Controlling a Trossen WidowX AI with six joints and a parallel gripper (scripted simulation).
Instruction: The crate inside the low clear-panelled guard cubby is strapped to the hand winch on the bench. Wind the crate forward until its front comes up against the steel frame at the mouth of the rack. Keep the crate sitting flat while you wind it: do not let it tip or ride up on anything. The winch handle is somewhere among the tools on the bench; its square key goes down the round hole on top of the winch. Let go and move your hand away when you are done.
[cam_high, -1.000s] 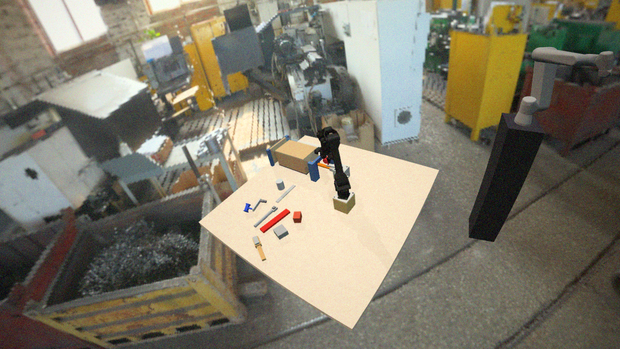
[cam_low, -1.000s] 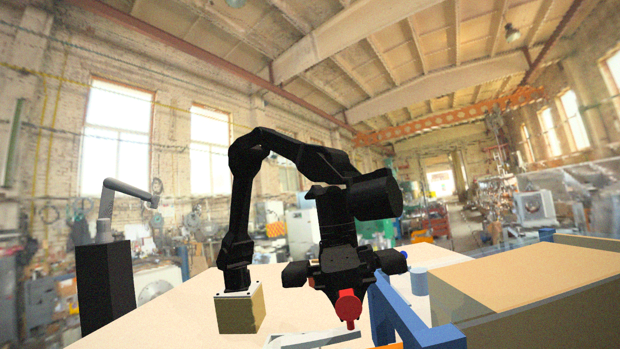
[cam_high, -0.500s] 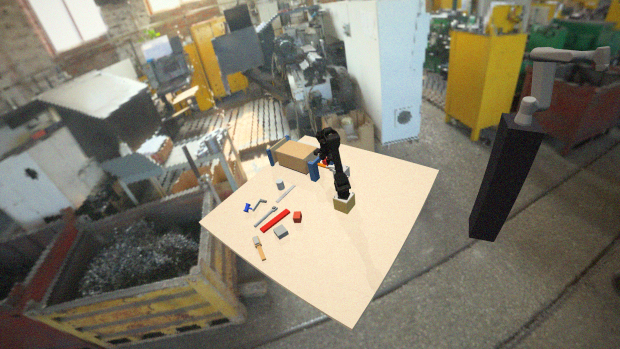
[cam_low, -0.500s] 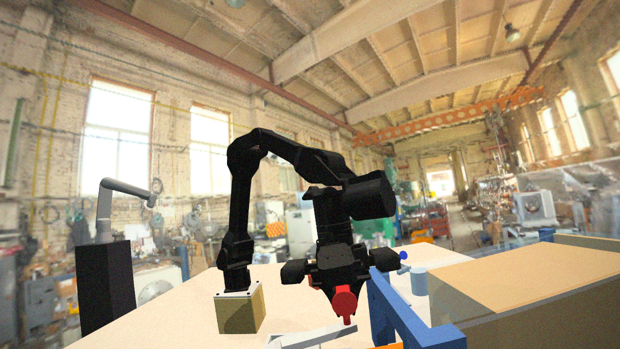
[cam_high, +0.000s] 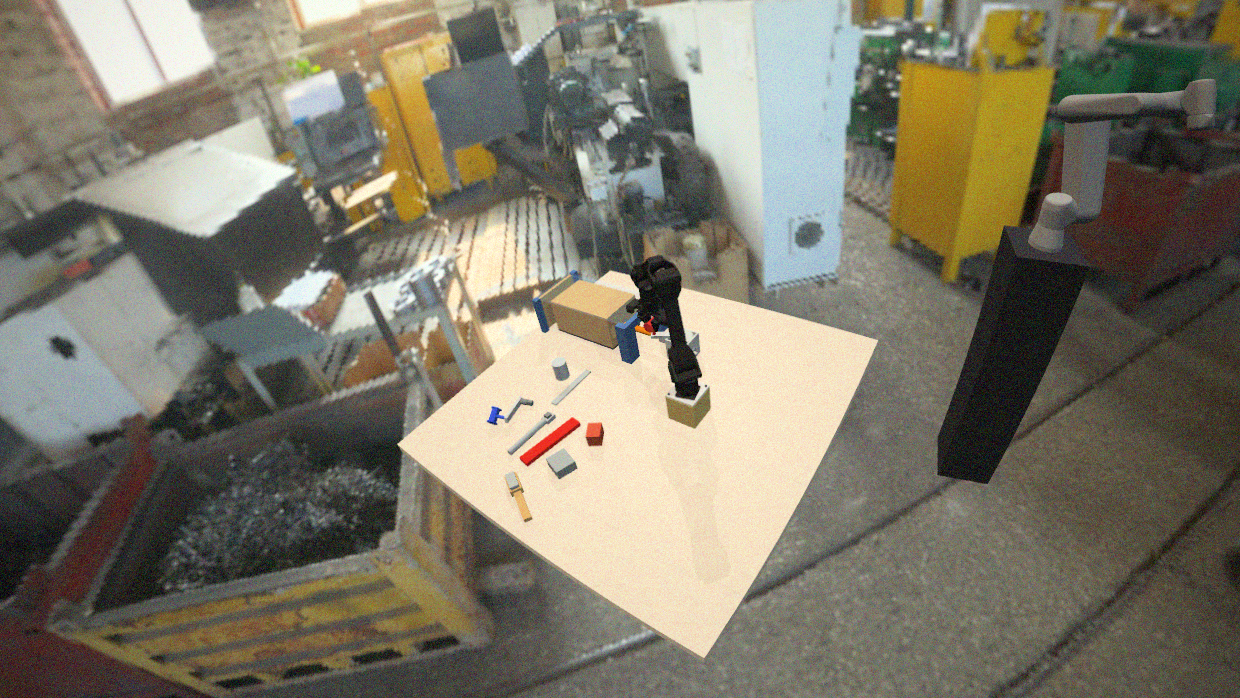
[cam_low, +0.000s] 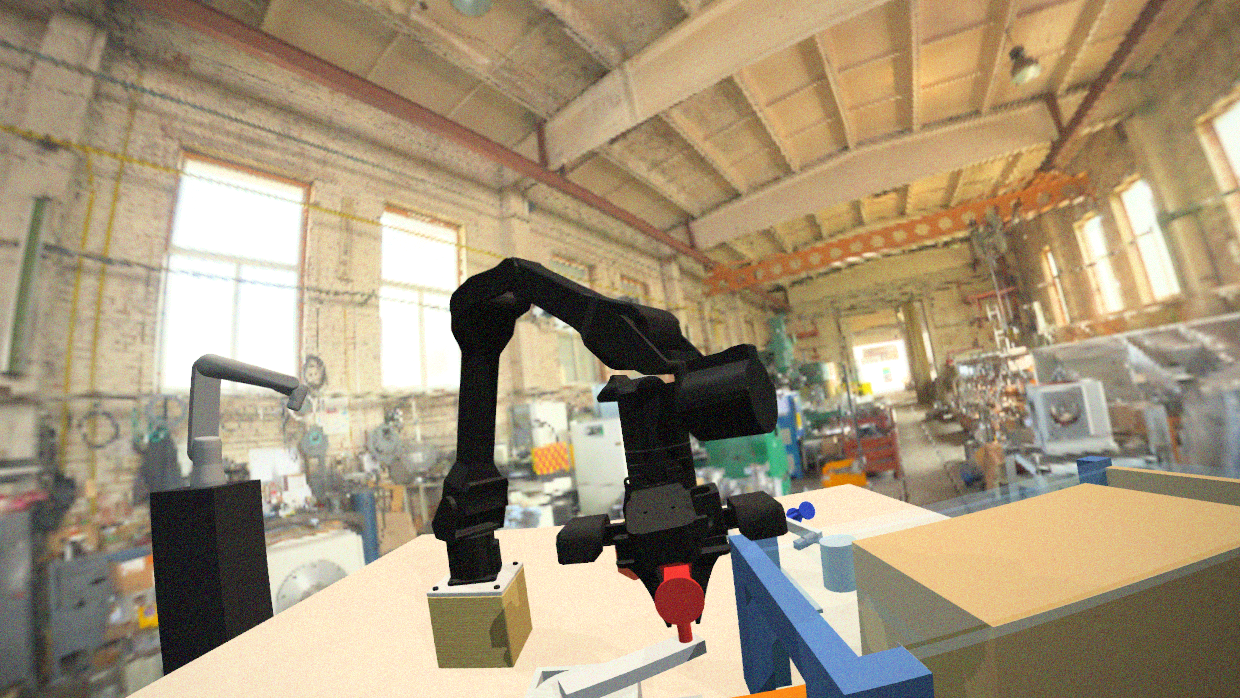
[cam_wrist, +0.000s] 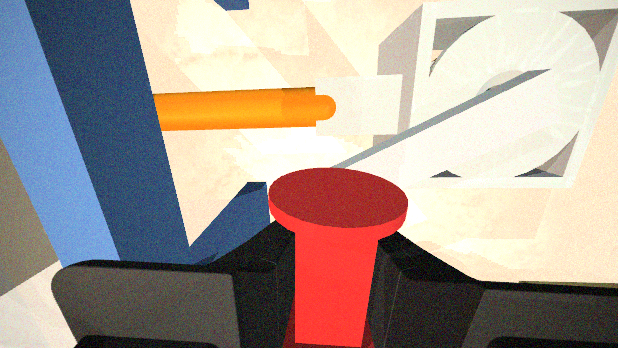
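My gripper (cam_high: 648, 324) (cam_low: 681, 598) (cam_wrist: 327, 212) is shut on the red knob of the winch handle. The handle's pale crank arm (cam_low: 637, 665) (cam_wrist: 450, 122) lies over the top of the hand winch (cam_high: 693, 343) (cam_wrist: 575, 100); its key end is hidden. An orange rod (cam_wrist: 225, 109) runs from the winch under the blue steel frame (cam_high: 629, 339) (cam_low: 806, 619) (cam_wrist: 110, 120). The tan crate (cam_high: 594, 310) (cam_low: 1058, 546) sits behind the frame inside clear panels and looks flat. The exterior view shows a gap between its front and the frame.
A grey cylinder (cam_high: 560, 369) (cam_low: 838, 563) and flat bar (cam_high: 570, 387) lie near the rack. Farther off are a blue-ended tool (cam_high: 494, 415), a wrench (cam_high: 531, 433), a red bar (cam_high: 550, 441), a red block (cam_high: 594, 433), a grey block (cam_high: 562, 463) and a wooden-handled tool (cam_high: 519, 501).
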